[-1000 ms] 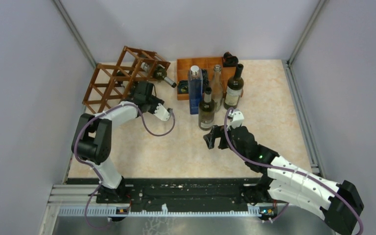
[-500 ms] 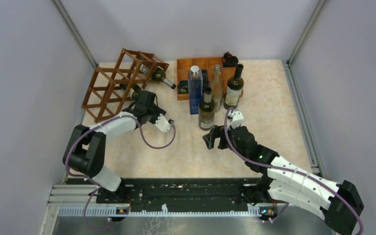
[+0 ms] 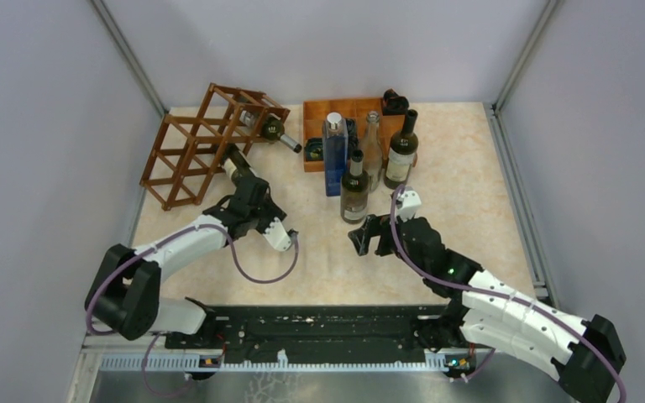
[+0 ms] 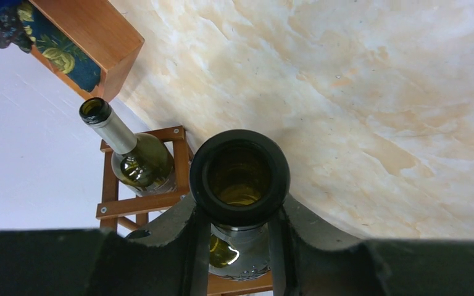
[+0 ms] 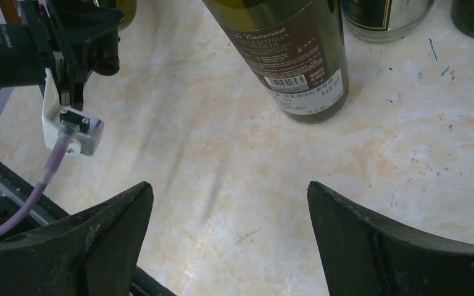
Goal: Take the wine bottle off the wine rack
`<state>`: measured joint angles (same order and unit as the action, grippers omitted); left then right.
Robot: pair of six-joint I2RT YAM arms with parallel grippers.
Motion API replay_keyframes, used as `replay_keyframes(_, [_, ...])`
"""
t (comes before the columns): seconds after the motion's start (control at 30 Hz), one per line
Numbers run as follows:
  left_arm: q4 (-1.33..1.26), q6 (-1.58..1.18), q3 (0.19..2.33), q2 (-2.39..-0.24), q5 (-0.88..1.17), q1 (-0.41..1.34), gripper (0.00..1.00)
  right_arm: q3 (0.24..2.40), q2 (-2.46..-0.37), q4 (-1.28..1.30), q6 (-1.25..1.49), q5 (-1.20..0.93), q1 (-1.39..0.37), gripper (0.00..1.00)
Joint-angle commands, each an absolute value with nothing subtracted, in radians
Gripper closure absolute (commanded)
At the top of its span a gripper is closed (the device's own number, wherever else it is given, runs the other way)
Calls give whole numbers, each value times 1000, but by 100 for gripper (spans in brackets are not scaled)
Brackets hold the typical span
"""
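The reddish-brown wine rack [image 3: 193, 147] stands at the back left; its slats show in the left wrist view [image 4: 142, 202]. My left gripper [image 3: 243, 186] is shut on the neck of a green wine bottle [image 3: 233, 161] that lies nearly level, its base end at the rack's near edge. In the left wrist view [image 4: 237, 216] the fingers [image 4: 194, 246] clamp the neck just behind the open mouth [image 4: 239, 169]. A second bottle [image 3: 270, 128] [image 4: 137, 154] lies in an upper rack cell. My right gripper [image 3: 368, 235] [image 5: 228, 234] is open and empty over the table.
An orange-brown compartment tray [image 3: 315, 113] [image 4: 89, 31] sits at the back centre. Several upright bottles stand in front of it; the nearest, a labelled dark one [image 3: 353, 189] [image 5: 296, 55], stands just beyond my right gripper. Grey walls close in left and right.
My left arm has pulled back toward the near edge, drawing the held bottle out of the rack cell. The right arm has not moved.
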<state>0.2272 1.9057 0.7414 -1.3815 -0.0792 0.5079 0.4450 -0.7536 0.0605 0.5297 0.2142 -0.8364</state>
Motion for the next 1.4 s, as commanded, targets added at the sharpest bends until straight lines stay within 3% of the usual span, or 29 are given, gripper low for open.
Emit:
replay_keyframes(0.0, [224, 1939, 723, -1272, -120, 528, 100, 435, -725, 50, 545, 210, -849, 6])
replay_keyframes(0.33, [318, 2025, 629, -1089, -33, 547, 100, 432, -726, 40, 553, 201, -851, 6])
replay_keyframes(0.63, [558, 2066, 586, -955, 79, 556, 100, 434, -716, 51, 549, 199, -851, 6])
replay_keyframes(0.93, [530, 2112, 465, -898, 64, 557, 100, 439, -716, 57, 548, 198, -851, 7])
replay_keyframes(1.17, [413, 2068, 444, -973, 14, 556, 100, 441, -714, 64, 547, 199, -850, 6])
replay_keyframes(1.37, [465, 2070, 534, -911, 218, 556, 100, 442, -710, 69, 547, 196, -851, 6])
